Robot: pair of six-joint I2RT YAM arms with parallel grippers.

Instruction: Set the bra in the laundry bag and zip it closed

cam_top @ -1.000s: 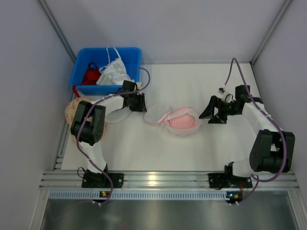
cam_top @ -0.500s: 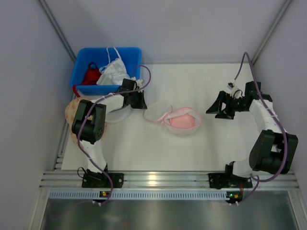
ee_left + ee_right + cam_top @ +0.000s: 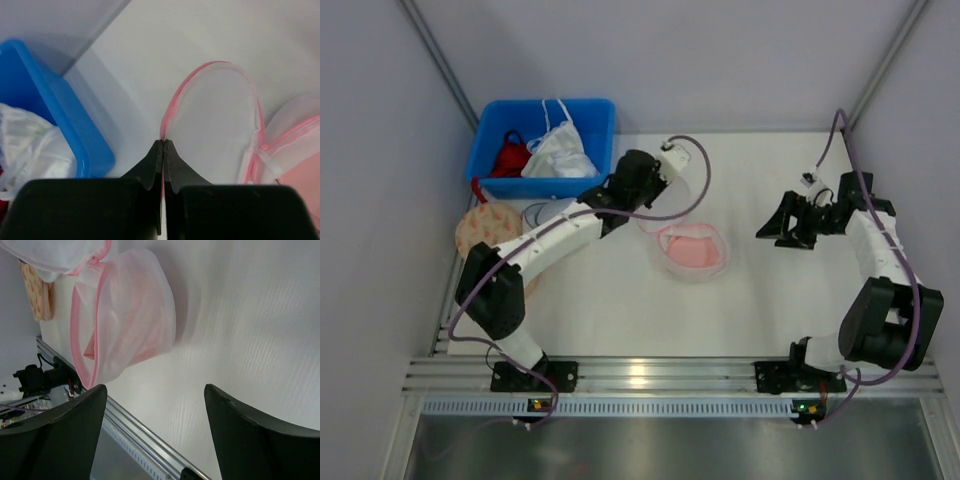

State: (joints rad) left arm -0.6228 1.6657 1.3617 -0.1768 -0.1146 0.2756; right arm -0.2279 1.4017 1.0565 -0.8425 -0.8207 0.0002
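Note:
The laundry bag [image 3: 692, 252] lies mid-table with the pale pink bra [image 3: 692, 246] inside its lower disc. My left gripper [image 3: 638, 194] is shut on the thin pink rim of the bag's lid disc [image 3: 216, 125] and holds it lifted at the bag's far-left side. In the left wrist view the fingertips [image 3: 163, 143] pinch that rim, and the bra [image 3: 300, 182] shows at lower right. My right gripper [image 3: 777, 226] is open and empty, well to the right of the bag. The right wrist view shows the bag [image 3: 131, 315] with pink fabric inside, ahead of the open gripper [image 3: 155, 390].
A blue bin [image 3: 485, 150] at back left holds a red garment [image 3: 508, 156] and a white garment [image 3: 560, 152]. A beige orange-patterned pouch [image 3: 483, 226] and a dark-rimmed mesh disc [image 3: 542, 212] lie at the left edge. The metal rail [image 3: 650, 375] runs along the near edge.
My left arm has swung right with the lid rim in its grip, lifting the lid off the table toward the bag. My right gripper has drawn back to the right.

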